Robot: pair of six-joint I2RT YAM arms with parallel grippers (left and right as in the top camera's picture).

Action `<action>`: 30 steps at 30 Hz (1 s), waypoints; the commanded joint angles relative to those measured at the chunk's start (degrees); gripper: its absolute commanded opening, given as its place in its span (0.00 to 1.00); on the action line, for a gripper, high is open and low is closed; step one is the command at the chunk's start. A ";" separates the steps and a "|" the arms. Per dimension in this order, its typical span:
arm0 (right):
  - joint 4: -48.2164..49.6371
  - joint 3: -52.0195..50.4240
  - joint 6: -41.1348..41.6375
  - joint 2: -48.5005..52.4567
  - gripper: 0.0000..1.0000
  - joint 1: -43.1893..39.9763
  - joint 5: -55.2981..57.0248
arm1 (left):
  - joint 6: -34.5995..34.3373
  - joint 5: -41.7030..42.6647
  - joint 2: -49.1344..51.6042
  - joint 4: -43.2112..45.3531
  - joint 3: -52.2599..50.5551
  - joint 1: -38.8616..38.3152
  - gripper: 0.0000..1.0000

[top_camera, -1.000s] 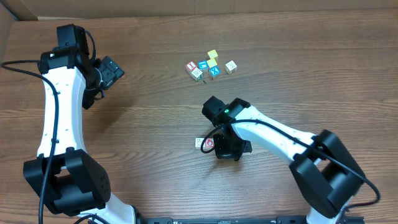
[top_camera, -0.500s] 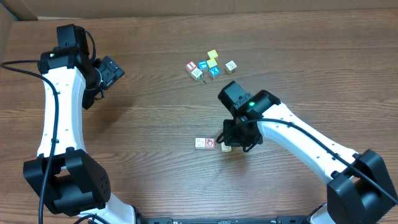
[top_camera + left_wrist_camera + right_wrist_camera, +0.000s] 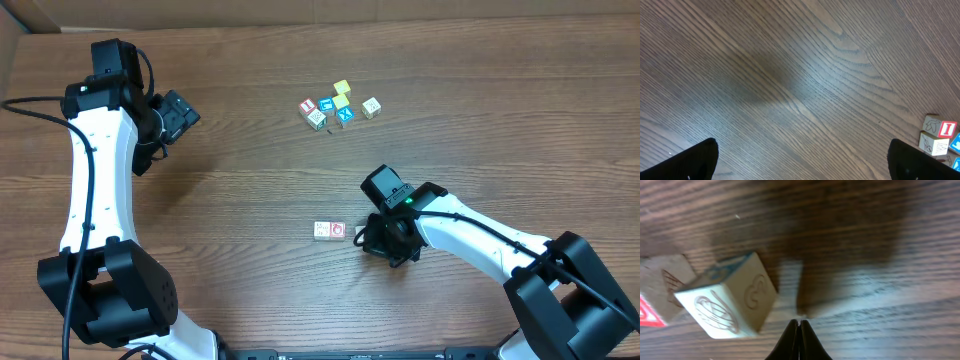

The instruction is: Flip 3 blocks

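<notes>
Wood-grain bench (image 3: pixel 250 200), right gripper (image 3: pixel 799 326) clenched on nothing, just beside cream picture block (image 3: pixel 727 302), left gripper (image 3: pixel 802 160) released, well apart from that block.

Cream block (image 3: pixel 323 230), red-ring block (image 3: pixel 338 230) touching, side by side; third block (image 3: pixel 727 302) adjacent, cream, apparently tilted.

Left gripper (image 3: pixel 186 113) gapes wide; right gripper (image 3: pixel 799 330) pinched closed, apparently pointing downward.
</notes>
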 commanded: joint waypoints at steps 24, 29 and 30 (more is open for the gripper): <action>1.90 0.00 1.60 -0.33 0.04 -0.59 -5.05 | 0.46 -0.33 0.42 0.09 0.90 -0.02 1.00; 1.81 0.42 -1.22 -0.98 0.04 -1.95 -5.25 | 0.46 -0.33 0.42 0.07 0.90 -0.02 1.00; 2.05 0.42 -1.25 -0.94 0.04 -2.21 -4.76 | 0.46 -0.33 0.42 0.09 0.90 -0.02 1.00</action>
